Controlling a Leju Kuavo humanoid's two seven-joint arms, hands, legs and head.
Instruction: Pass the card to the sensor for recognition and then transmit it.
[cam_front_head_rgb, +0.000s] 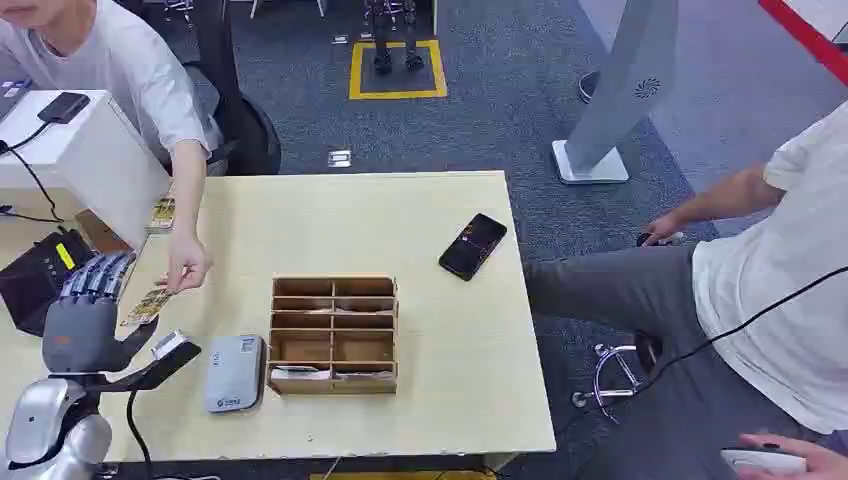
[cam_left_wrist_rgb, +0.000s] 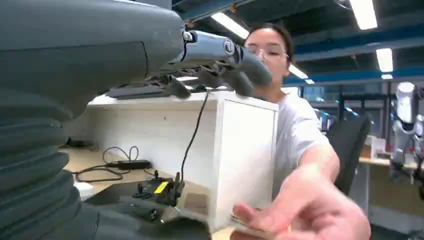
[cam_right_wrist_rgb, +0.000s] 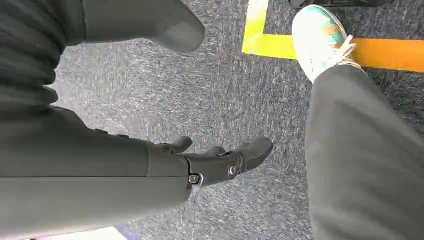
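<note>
Just beside the left hand (cam_front_head_rgb: 88, 310), whose spread fingers hold nothing, the card (cam_front_head_rgb: 148, 304) is pinched by a person's hand (cam_front_head_rgb: 186, 266) above the table (cam_front_head_rgb: 450, 360). Nearby lies the grey sensor (cam_front_head_rgb: 234, 373). Over carpet, the right hand (cam_right_wrist_rgb: 220, 160) hangs with loosely parted, empty fingers.

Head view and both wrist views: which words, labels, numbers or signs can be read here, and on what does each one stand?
No text can be read as words.
Grey card reader: small blue mark, too blurred to read.
Card in the person's hand: print too small.
Phone: screen unreadable.
White stand: round emblem, no letters legible.
</note>
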